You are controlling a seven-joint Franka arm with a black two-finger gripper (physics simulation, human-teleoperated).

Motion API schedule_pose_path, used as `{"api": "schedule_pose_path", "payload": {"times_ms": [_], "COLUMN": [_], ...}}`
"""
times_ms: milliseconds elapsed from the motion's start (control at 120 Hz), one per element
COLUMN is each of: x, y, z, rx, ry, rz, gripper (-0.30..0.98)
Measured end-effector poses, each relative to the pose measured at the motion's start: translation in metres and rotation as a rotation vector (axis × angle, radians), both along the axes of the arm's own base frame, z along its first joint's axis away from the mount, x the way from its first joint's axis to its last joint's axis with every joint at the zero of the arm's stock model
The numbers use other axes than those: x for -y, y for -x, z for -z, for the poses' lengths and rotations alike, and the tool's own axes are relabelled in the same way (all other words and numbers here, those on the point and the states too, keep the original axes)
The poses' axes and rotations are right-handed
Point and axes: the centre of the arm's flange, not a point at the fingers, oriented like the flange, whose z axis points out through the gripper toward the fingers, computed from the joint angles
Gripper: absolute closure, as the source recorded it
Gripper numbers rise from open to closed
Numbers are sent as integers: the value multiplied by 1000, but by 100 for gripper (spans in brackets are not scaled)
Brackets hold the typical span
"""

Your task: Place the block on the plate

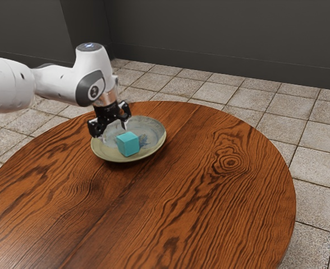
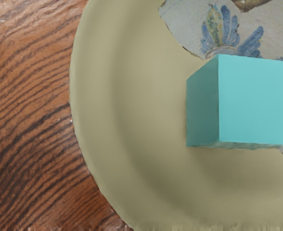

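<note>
From over here, going from the exterior view's left, the claw (image 1: 113,132) hangs above the plate (image 1: 154,145), fingers apart and empty. Next along, the block (image 1: 128,144) sits inside the plate on the desk (image 1: 198,185). Seems placed; best rise straight up, never nudging it.

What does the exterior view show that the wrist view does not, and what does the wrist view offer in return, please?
The exterior view gives the white arm, the open black gripper close to the block, the plate's full outline, the tiled floor and the dark wall.

The wrist view gives close detail: blue petal-like strokes beside a yellow-green centre in the plate's pattern.

Both share the turquoise block on the plate and the wood-grained table.
</note>
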Motion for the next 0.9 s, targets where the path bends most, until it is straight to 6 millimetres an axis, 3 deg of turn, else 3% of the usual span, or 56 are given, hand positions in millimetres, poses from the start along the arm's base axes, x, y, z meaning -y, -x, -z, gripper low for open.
{"api": "schedule_pose_path", "payload": {"times_ms": [117, 267, 450, 733, 900], "x": [8, 1, 7, 13, 14], "y": [43, 57, 79, 63, 67], "z": [-18, -33, -78, -153, -177], "rx": [-17, -57, -72, -82, -97], "ry": [-1, 13, 60, 36, 32], "rz": [77, 229, 530, 911, 1072], "gripper": [2, 1, 0, 0, 0]}}
